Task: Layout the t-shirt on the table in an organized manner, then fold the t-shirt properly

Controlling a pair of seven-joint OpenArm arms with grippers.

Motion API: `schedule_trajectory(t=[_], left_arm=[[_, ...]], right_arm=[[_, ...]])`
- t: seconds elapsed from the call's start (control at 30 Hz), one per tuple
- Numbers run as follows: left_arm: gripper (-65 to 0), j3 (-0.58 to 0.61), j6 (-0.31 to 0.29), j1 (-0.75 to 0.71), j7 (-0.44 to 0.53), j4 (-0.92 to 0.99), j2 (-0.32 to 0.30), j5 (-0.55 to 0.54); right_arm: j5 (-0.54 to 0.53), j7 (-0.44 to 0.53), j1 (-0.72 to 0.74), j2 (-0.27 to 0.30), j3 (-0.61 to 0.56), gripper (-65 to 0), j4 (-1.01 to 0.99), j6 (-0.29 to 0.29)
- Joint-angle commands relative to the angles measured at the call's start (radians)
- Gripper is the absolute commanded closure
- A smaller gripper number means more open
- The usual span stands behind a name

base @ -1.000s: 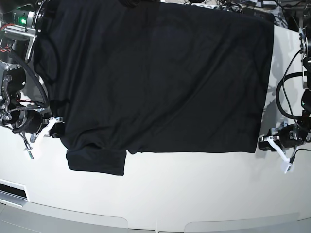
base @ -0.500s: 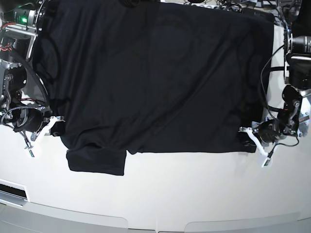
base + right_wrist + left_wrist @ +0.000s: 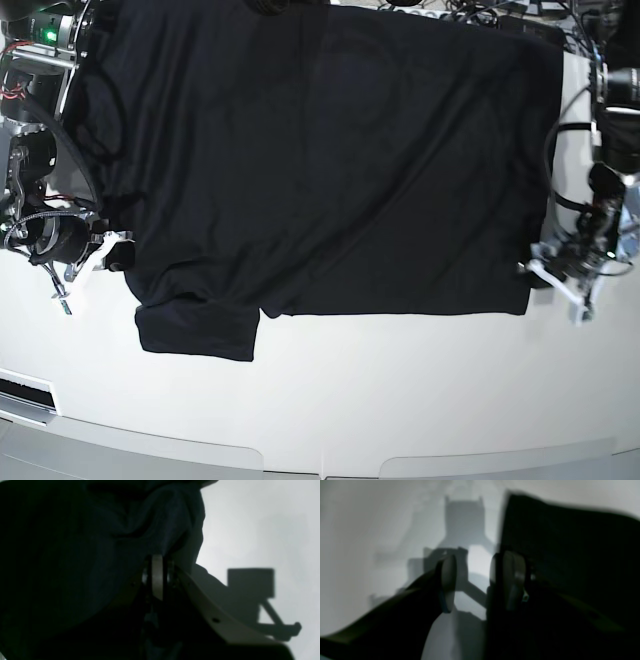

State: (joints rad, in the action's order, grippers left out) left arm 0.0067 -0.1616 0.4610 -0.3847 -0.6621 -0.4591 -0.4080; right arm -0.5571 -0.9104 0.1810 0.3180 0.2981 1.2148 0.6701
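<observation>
Meanwhile, right pincer pinches t-shirt; left pincer gapes beside its edge.

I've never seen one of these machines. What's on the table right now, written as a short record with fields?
Cloth: one black t-shirt, spread mostly flat
Surface: glossy white table
Sleeve: one short sleeve juts out at the near edge, on the base view's left
Left gripper: fingers apart, white table showing between them, right beside the shirt's edge, holding nothing
Right gripper: fingers closed on the shirt's fabric, which bunches up above them
Folding: not yet done
</observation>
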Motion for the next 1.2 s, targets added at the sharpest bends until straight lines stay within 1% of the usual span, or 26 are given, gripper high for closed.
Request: schedule_trajectory(t=[0.0,0.1,0.13,0.23,0.27,0.3,0.37,0.4,0.57,0.67,0.87,1.17], left_arm=[[-31.1,-0.003,-0.002,0.020,0.003,0.000,-0.017,-0.011],[-31.1,-0.003,-0.003,0.007,0.031,0.064,-0.009,-0.011],[-31.1,-0.003,-0.014,0.007,0.049,0.087,-0.005,-0.011],[-30.5,-0.003,-0.082,0.005,0.064,0.134,0.002,-0.020],[-27.0,-0.003,-0.090,0.004,0.063,0.134,0.005,-0.022],[-20.6,-0.003,-0.090,0.005,0.064,0.134,0.005,-0.024],[-3.0,-0.003,-0.089,0.011,0.064,0.131,0.005,-0.037],[0.0,-0.003,-0.089,0.018,0.064,0.131,0.005,-0.039],[0.0,-0.003,-0.089,0.080,0.064,0.131,0.004,-0.037],[0.0,-0.003,-0.088,0.129,0.064,0.131,0.001,-0.037],[0.0,-0.003,-0.089,0.206,0.068,0.131,-0.002,-0.014],[0.0,0.000,-0.090,0.272,0.078,0.131,-0.018,-0.014]], right_arm=[[-0.022,0.012,0.027,0.014,0.003,0.0,0.020,0.002],[-0.022,0.001,0.027,0.015,0.004,0.0,0.020,0.002],[-0.022,0.001,0.027,0.015,0.004,0.0,0.020,0.002],[-0.023,0.001,0.027,0.014,0.004,0.0,0.020,0.001],[-0.026,0.001,0.027,0.014,0.004,0.0,0.020,-0.001],[-0.031,0.001,0.027,0.014,0.004,0.0,0.020,0.000],[-0.048,-0.001,0.027,0.014,0.004,0.0,0.020,0.000],[-0.048,-0.003,0.027,0.014,0.004,0.0,0.020,0.000],[-0.043,0.002,0.030,0.015,0.004,0.0,0.020,0.009],[-0.039,0.006,0.041,0.014,0.004,0.0,0.020,-0.002],[0.053,0.055,0.087,0.015,0.004,0.0,0.020,-0.056],[0.076,0.056,0.151,0.019,0.004,0.0,0.020,-0.061]])
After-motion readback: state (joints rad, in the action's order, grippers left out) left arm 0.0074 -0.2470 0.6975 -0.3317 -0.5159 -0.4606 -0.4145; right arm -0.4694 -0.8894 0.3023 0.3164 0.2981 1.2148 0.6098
